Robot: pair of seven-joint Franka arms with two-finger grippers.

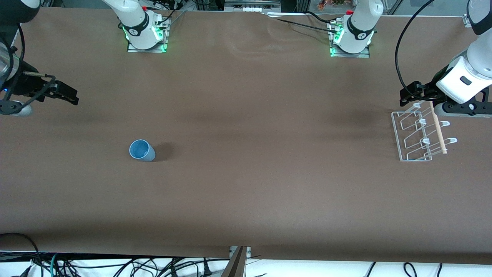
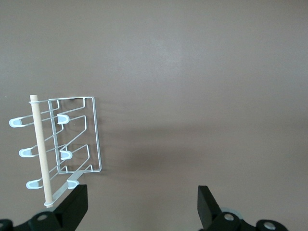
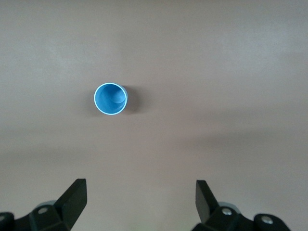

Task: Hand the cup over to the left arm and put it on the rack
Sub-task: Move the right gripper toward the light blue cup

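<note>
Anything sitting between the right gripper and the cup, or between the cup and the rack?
Nothing visible. The cup stands upright alone on the bare table. The right gripper, jaws open, hangs over the right arm's end. The table is bare from the cup to the rack, where the open left gripper waits.

The right arm rises from its base and hangs at its own end of the table, its wrist pointing almost straight down, the right gripper up in the air with both fingers spread wide and nothing between them. The left arm waits at its end, the left gripper likewise raised, fingers wide apart, empty.
</note>
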